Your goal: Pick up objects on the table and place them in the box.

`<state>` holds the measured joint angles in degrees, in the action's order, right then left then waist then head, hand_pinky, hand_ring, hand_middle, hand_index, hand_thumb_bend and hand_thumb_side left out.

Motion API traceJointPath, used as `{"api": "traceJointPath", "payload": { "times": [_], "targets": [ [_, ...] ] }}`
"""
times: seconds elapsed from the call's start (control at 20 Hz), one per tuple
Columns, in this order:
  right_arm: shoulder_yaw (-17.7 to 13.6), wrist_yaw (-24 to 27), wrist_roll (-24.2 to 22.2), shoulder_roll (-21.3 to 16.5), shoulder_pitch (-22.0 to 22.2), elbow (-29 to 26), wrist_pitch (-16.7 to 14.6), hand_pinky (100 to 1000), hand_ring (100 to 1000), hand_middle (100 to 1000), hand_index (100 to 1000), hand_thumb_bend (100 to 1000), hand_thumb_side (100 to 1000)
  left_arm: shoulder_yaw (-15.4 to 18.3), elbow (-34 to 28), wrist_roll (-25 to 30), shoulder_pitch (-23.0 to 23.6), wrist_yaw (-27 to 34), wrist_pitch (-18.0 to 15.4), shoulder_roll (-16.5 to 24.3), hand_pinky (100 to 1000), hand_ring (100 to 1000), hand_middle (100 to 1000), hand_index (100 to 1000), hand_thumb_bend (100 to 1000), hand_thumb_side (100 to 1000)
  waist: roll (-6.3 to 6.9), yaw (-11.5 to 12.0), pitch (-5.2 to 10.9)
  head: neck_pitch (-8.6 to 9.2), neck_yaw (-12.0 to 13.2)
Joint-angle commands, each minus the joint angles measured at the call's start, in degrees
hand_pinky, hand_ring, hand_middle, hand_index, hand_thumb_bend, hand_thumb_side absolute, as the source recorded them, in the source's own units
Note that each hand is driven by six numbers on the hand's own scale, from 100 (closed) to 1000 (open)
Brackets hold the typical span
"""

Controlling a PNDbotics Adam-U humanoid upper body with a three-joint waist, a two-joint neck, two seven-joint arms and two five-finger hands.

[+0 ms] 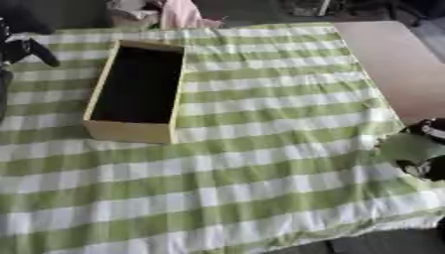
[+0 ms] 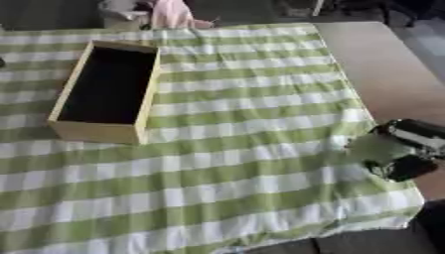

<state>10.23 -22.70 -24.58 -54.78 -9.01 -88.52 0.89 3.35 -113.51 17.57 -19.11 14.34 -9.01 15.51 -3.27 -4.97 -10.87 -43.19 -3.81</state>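
We look down on a table (image 2: 382, 74) whose bare brown top shows along its right side, while a green and white checked cloth (image 2: 226, 168) covers the rest of it, with its near edge hanging over the table's front.

On the far left part of the cloth lies a long wooden box (image 2: 100, 131) with pale yellowish walls. It is open at the top and set slightly askew, its short near wall facing us. Its inside is dark, and we make out nothing lying in it.

At the right edge of the cloth, well apart from the box, our right hand (image 2: 408, 149) comes in low from the right. Its black fingers (image 2: 402, 167) are curled round a pale green object (image 2: 375, 147), rounded in shape, which we cannot make out any further. The object is held just at the cloth's right border, beside the strip of bare tabletop.

Our left hand (image 1: 26, 49) shows only in the left eye view, at the upper left edge, beside the far left corner of the box and not touching it. It is black, and we cannot tell how its fingers are set

Beyond the far edge of the table something pink (image 2: 170, 14) shows, too unclear for us to name
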Motion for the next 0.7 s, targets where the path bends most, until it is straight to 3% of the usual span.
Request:
{"api": "traceJointPath", "payload": {
  "times": [0.05,0.4,0.7],
  "targets": [
    [-2.2,0.2,1.3,-3.2,-1.0,-2.0,0.6,637,623,568,775,100,117,0.6,-1.1,0.1,-0.3,0.0,0.2,0.1,500,695,658,800,100,767,-0.12,-0.1,0.92,0.0,0.1],
    [-3.5,-0.1,1.5,-5.4,-3.1,-4.7,0.5,667,634,586,788,100,100,0.5,-1.1,0.2,-0.1,0.0,0.5,0.1,501,696,659,801,101,766,-0.3,-0.1,1.05,-0.16,0.4],
    [-3.0,0.7,0.3,-7.0,-9.2,-6.6,0.3,682,634,588,792,100,100,0.2,-1.1,0.6,-0.4,0.3,0.5,-0.1,502,697,660,801,100,764,-0.36,0.8,1.31,0.09,0.5]
  ]
}}
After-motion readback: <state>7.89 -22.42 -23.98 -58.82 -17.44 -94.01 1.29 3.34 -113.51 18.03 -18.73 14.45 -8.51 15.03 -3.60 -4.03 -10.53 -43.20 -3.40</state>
